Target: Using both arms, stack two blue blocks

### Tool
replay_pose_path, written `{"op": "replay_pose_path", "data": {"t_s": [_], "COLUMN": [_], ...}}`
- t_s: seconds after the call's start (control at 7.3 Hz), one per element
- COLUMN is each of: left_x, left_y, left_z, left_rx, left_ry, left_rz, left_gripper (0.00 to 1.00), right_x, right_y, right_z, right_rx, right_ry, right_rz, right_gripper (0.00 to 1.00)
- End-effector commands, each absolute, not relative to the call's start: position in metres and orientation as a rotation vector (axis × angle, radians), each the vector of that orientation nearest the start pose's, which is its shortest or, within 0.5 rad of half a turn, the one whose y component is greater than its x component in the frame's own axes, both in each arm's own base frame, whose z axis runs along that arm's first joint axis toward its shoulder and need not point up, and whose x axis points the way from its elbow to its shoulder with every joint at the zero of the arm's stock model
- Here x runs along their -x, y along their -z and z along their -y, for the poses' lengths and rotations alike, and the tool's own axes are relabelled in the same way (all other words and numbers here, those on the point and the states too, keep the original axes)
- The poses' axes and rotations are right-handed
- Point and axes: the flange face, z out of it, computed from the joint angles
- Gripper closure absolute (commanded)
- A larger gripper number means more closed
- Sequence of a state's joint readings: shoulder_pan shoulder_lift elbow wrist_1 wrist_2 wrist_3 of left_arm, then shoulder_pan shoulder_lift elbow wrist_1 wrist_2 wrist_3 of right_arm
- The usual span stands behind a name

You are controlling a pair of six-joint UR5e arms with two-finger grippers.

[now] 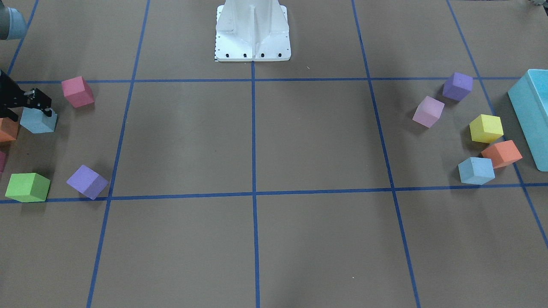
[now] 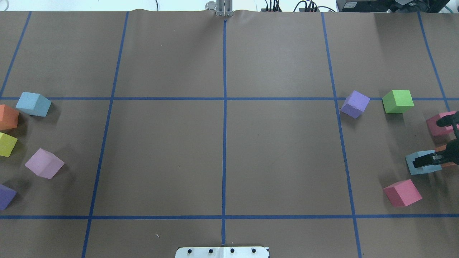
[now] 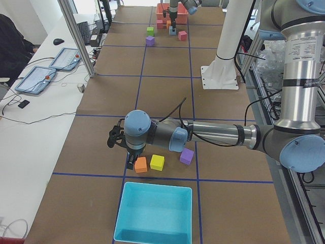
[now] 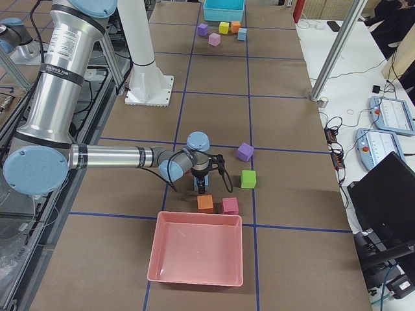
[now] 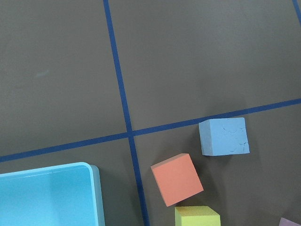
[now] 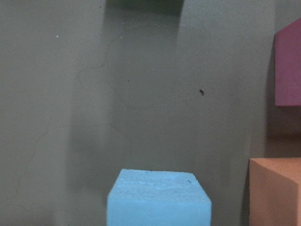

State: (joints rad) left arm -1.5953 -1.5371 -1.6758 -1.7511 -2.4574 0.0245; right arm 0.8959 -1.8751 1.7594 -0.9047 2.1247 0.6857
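Right gripper [image 2: 425, 161] hangs over a blue block [image 2: 415, 170], open and empty; square the jaws, avoid the orange cube [image 6: 275, 190], then pinch.

Even, bright overhead light w/ soft shadows; right wrist view blurry, dim (others sharp).

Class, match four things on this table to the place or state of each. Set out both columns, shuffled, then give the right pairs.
Things
1. left-side blue block
2. right-side blue block
3. turquoise bin
4. green block

Places or states
A. beside a purple block
B. lying free near the yellow block
C. under the right gripper
D. open side up, nothing inside

Pairs: 1-B, 2-C, 3-D, 4-A
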Motion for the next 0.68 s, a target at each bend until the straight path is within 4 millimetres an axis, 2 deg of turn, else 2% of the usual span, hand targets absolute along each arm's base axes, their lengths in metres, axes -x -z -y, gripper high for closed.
{"op": "replay_pose_path", "data": {"t_s": [0.0,0.55], "left_x": [0.068,0.067], "left_y": [-0.596,-0.595], "left_z": [0.488,0.488], "left_rx": [-0.256,-0.256], "left_ry": [-0.112,-0.113], "left_rz": [-0.876,-0.876], "left_gripper": [0.02,0.02], "right_x": [0.185,0.201], "right_y": [-0.641,-0.638], "right_z": [0.356,0.352], "right_rx": [-0.088,-0.099], "right_ry": [0.144,0.092], "right_rz": [0.753,0.786], "right_gripper": [0.02,0.40]}}
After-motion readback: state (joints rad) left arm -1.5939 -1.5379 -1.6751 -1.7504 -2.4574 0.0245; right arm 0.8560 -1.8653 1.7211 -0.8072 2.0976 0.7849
